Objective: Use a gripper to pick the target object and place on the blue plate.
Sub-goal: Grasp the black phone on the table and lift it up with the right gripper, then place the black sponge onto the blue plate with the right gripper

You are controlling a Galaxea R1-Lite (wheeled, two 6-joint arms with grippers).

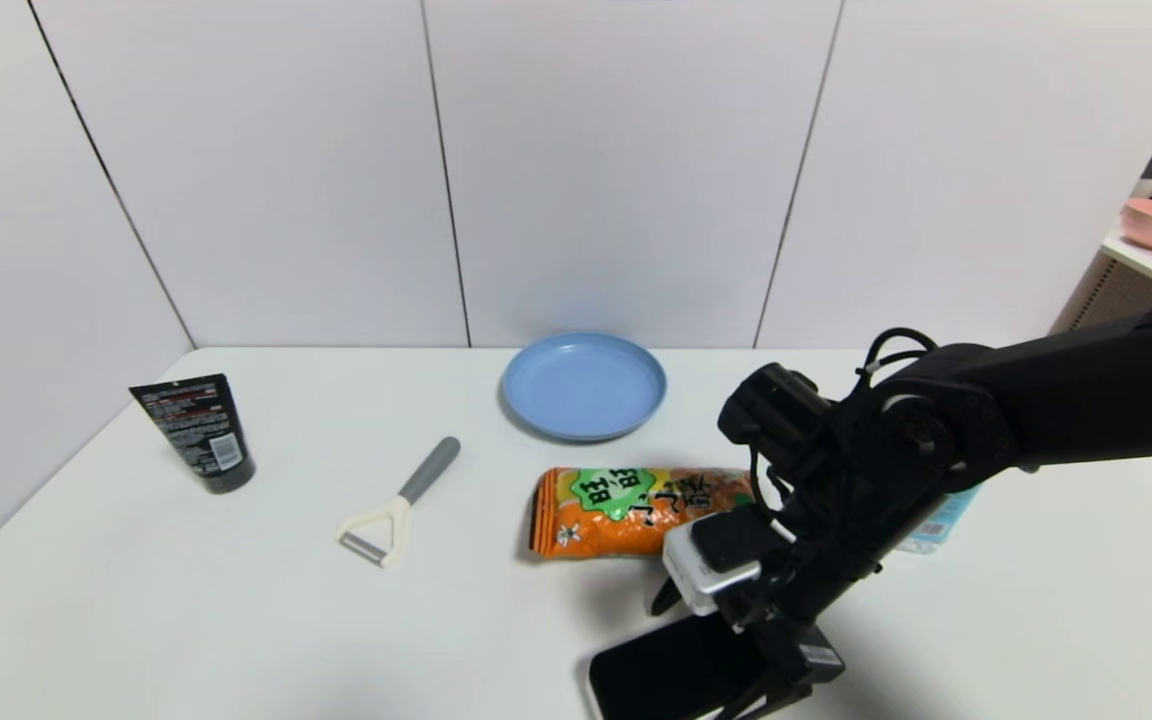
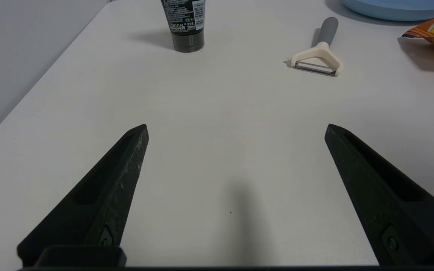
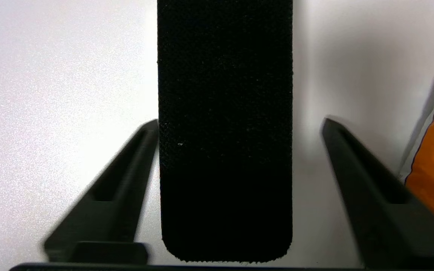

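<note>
Reaching down and leftward over the near edge of the white surface (image 1: 236, 610), the right gripper (image 3: 239, 124) straddles the target object (image 3: 224, 131), jaws still apart: one finger touches its side, the other stands clear. The block lies flat, just before the orange snack bag (image 1: 636, 510), the blue plate (image 1: 584, 385) beyond. White wall panels back the scene. The left gripper (image 2: 236, 130) hangs parked, jaws wide, holding nothing.

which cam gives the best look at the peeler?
Left wrist view: the peeler shows whole and unobstructed, grey handle, cream head and blade all clear. Head view shows it whole too, between tube and snack bag, blade less distinct. Right wrist view misses it.
</note>
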